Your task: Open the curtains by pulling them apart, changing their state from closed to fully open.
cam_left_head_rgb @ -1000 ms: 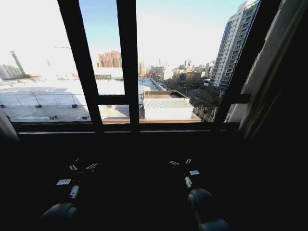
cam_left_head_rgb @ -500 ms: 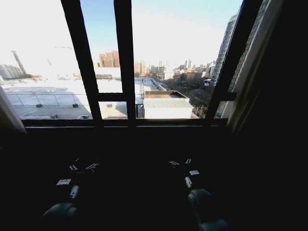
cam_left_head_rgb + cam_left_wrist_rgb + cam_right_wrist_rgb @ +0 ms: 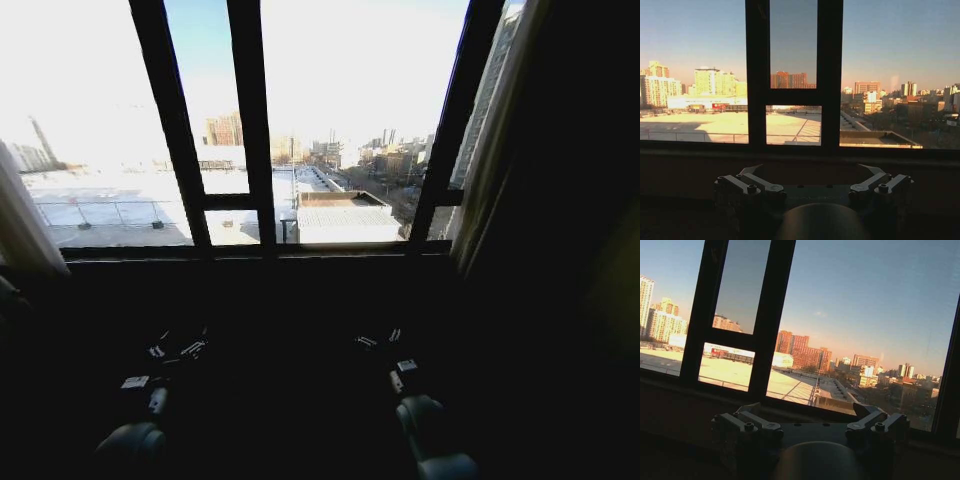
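Left gripper (image 3: 172, 345) low in the dark below the window sill (image 3: 260, 252), fingers spread wide, nothing between them, nothing touched. Same seen from the left wrist: left gripper (image 3: 812, 172) released, both finger tips pointing at the sill, well short of the glass.

Right gripper (image 3: 385, 345) also below the sill, to the right of the left one, spread just as wide and empty. From the right wrist: right gripper (image 3: 810, 410) released, tips aimed at the wall under the sill, clear of everything.

Both arms parked side by side, level with each other, beneath the window frame bars (image 3: 250, 120).

Curtains (image 3: 20, 225) drawn apart: left panel bunched at the left end of the sill, a pale pleated strip; right panel gathered at the right end of the sill, running up beside the outermost frame bar, its far part lost in shadow. Glass between the panels uncovered; rooftops and towers outside seen above the sill.

No containers noted.
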